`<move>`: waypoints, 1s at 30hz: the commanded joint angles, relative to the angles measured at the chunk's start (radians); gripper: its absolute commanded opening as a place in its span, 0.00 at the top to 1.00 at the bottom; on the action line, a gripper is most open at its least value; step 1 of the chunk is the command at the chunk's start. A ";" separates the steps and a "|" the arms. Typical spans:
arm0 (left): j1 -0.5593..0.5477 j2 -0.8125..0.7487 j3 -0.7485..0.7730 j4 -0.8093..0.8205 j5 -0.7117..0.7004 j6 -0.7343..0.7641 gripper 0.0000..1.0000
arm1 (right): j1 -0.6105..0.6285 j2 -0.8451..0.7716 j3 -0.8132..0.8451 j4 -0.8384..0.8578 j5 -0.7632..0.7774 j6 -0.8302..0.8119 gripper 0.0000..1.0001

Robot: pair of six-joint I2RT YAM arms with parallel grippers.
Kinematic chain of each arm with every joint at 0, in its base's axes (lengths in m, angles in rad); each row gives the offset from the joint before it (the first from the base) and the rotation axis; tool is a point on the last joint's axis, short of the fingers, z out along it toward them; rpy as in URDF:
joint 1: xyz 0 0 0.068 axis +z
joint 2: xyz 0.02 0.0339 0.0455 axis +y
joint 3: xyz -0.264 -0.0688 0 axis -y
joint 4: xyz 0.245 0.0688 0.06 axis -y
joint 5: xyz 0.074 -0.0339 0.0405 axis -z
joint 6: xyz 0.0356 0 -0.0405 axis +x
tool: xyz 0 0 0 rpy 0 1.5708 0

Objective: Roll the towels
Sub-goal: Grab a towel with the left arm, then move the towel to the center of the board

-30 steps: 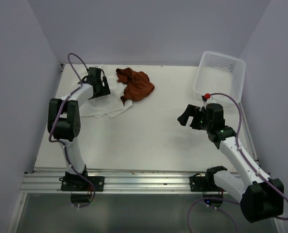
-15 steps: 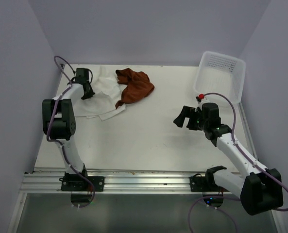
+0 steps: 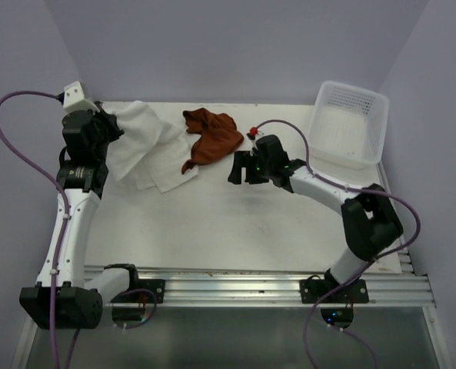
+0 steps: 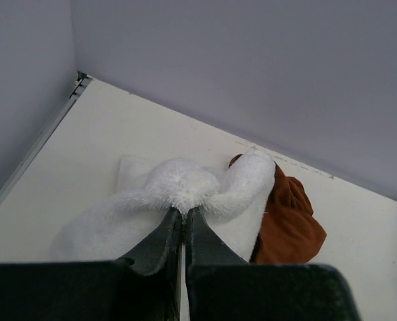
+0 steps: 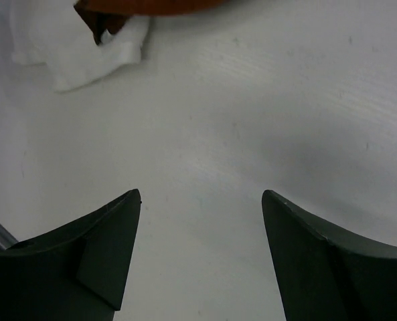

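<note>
The left tool (image 4: 183,212) has its two fingers pressed together, clamped on a bunched fold of the white towel (image 4: 185,184). The fold bulges up just past the fingertips. From the pinch the cloth falls away on both sides and spreads down to the counter (image 3: 228,223).

In the top view this tool (image 3: 108,132) sits at the far left of the counter. The white towel (image 3: 139,142) stretches from it towards the right, with its lower edge lying on the surface. Just beyond the white towel's far side, touching or overlapping it, lies the rust-brown towel (image 3: 212,137), crumpled in a heap. The left wrist view shows the same brown cloth (image 4: 288,221) ahead and to the right of the fingers.

The right tool (image 5: 201,194) has its fingers spread wide apart with nothing between them, only bare counter below. Ahead of it and to the left are a corner of the white towel (image 5: 84,53) and an edge of the rust-brown towel (image 5: 144,7).

From above, the right tool (image 3: 237,169) stands just beside the brown heap, on its right. Behind this tool, further right along its arm, a white perforated basket (image 3: 351,87) sits at the far right corner.
</note>
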 commanded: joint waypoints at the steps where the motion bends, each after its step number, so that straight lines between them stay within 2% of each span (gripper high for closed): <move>1: 0.002 -0.038 -0.067 -0.012 0.061 -0.021 1.00 | 0.021 0.196 0.210 0.021 0.012 0.036 0.25; 2: 0.002 -0.058 -0.076 -0.014 0.067 -0.021 1.00 | 0.020 0.236 0.253 0.011 -0.020 0.047 0.33; 3: 0.002 -0.087 -0.085 -0.012 0.094 -0.026 1.00 | 0.021 0.271 0.334 0.008 -0.031 0.053 0.47; 8: 0.002 -0.149 -0.111 0.003 0.173 -0.032 1.00 | 0.032 0.501 0.565 -0.074 -0.025 0.082 0.69; 13: 0.000 -0.175 -0.067 -0.006 0.231 -0.040 1.00 | 0.032 0.663 0.812 -0.167 0.000 0.055 0.69; 17: -0.015 -0.178 -0.051 -0.009 0.305 -0.053 1.00 | 0.029 0.810 1.006 -0.262 0.017 0.033 0.65; 23: -0.090 -0.213 -0.019 -0.061 0.331 -0.047 1.00 | -0.025 1.077 1.446 -0.362 0.007 0.053 0.65; 26: -0.110 -0.228 -0.021 -0.080 0.354 -0.059 1.00 | -0.065 1.121 1.478 -0.289 0.018 0.099 0.64; 29: -0.113 -0.239 -0.028 -0.072 0.418 -0.087 1.00 | -0.085 1.158 1.525 -0.235 0.055 0.090 0.52; 30: -0.113 -0.239 -0.030 -0.069 0.438 -0.092 1.00 | -0.086 1.167 1.545 -0.235 0.107 0.059 0.52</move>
